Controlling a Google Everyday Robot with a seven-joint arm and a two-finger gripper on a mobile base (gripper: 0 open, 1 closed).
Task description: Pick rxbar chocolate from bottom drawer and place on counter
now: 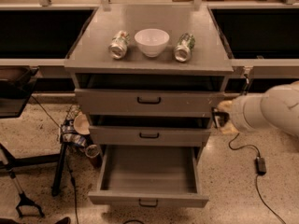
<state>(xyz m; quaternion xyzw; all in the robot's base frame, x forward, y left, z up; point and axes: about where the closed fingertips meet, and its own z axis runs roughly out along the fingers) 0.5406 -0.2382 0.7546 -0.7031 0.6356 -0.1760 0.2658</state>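
The bottom drawer point(148, 171) of the grey cabinet is pulled out, and its grey floor shows no packet. The rxbar chocolate is most likely the tan packet in my gripper. The counter point(149, 17) on top holds two silver-green cans point(119, 44) point(184, 46) lying on their sides and a white bowl point(152, 41) between them. My white arm point(271, 111) comes in from the right. Its gripper point(220, 117) is a dark shape beside the cabinet's right side, level with the gap between the top and middle drawers.
The top drawer point(149, 101) and middle drawer point(149, 135) are slightly ajar. Black surfaces point(42, 29) point(257, 29) flank the counter. A cable with a power brick point(260, 165) lies on the floor at right. A stand with clutter point(77, 134) is at the cabinet's left.
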